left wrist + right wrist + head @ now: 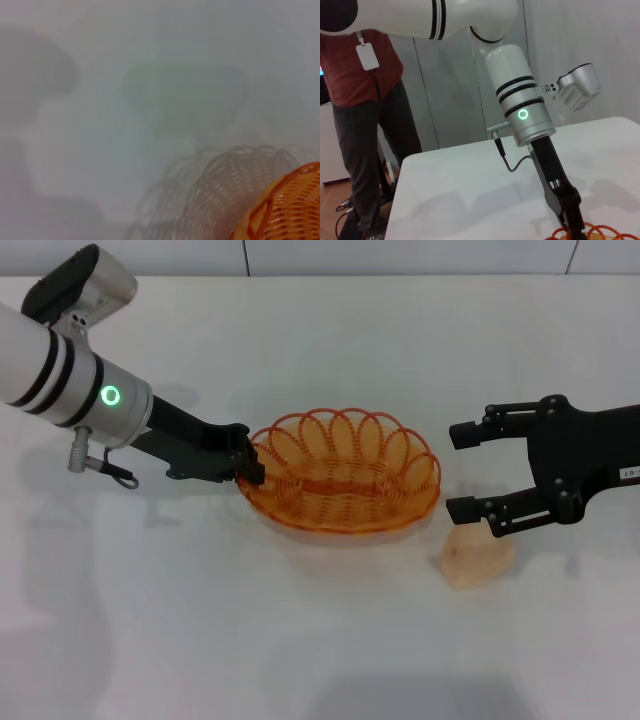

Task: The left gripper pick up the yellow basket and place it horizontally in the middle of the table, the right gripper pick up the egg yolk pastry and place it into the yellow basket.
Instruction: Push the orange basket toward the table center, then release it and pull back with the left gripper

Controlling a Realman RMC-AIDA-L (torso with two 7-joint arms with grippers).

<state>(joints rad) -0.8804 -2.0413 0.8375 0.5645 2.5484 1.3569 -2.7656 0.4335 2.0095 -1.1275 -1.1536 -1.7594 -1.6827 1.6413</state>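
Left gripper (250, 462) sits at the left end of the orange basket (345, 472), fingers pinched on its looped rim. Basket lies near mid-table (300, 640), long axis running left–right, already horizontal. Egg yolk pastry (478, 556) rests just right of and nearer than the basket's right end. Right gripper (462, 472) hovers spread, empty, directly above the pastry's far side; it is clearly the nearer arm, so the next reach is likely downward.

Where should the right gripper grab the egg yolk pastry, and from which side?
Take the egg yolk pastry across its rounded sides, coming straight down. It's a low smooth dome flat on the table, so there's no edge; the open right gripper sits just behind it.
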